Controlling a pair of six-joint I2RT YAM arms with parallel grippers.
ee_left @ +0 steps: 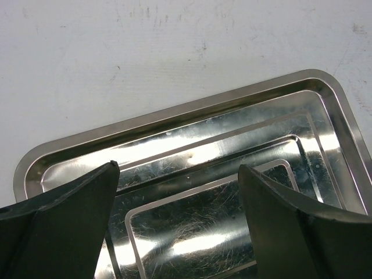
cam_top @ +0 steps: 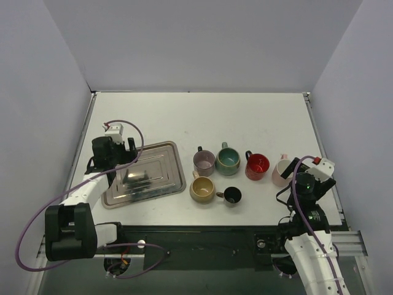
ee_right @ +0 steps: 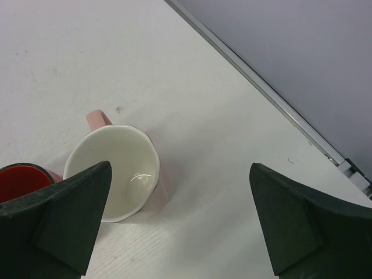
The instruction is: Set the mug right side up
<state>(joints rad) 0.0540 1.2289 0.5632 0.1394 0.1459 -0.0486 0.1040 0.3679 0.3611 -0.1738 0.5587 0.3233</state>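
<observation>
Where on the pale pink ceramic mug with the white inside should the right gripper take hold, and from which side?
The pale pink ceramic mug stands upright, mouth open upward, so pinching its rim wall from above seems best, one finger inside. Choose the right-hand rim: the glossy red mug stands close on its left, and the handle points to the far side.

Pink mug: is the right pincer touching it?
Cannot tell. In the right wrist view, one finger of the open right pincer overlaps the pink mug, hiding any gap; the top view is too small.

Mugs (cam_top: pixel 228 161) seemingly touching — open tabletop (cam_top: pixel 202 117) beyond
</observation>
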